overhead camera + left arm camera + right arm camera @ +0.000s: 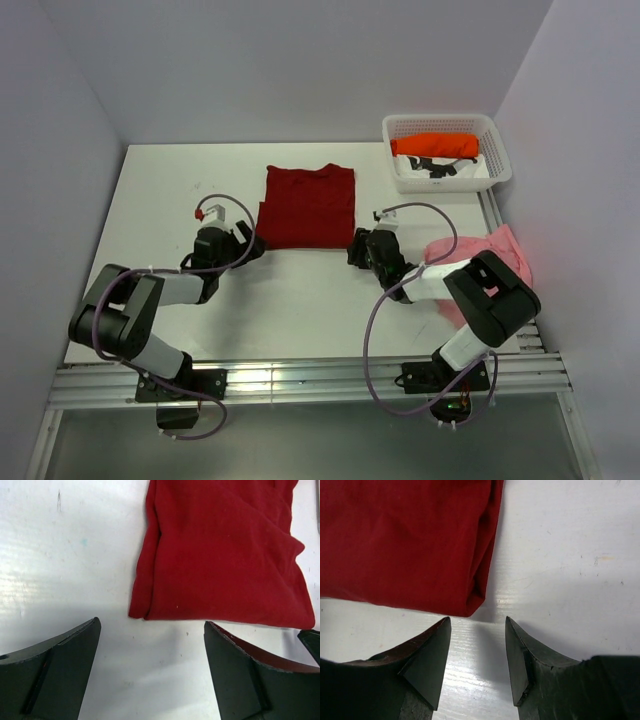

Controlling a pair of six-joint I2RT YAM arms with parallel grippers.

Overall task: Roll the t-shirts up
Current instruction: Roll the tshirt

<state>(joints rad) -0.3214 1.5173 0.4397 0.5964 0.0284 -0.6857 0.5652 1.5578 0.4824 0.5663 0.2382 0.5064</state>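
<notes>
A dark red t-shirt, folded into a flat rectangle, lies on the white table. My left gripper stands open just short of its near left corner, nothing between the fingers. At the near right corner my right gripper is open too, holding nothing. A pale pink t-shirt lies crumpled at the table's right edge, partly behind the right arm. A bright orange t-shirt sits folded in the basket.
The white lattice basket stands at the table's back right corner, with a white and black item under the orange shirt. Walls close in the table on three sides. Cables loop from both arms.
</notes>
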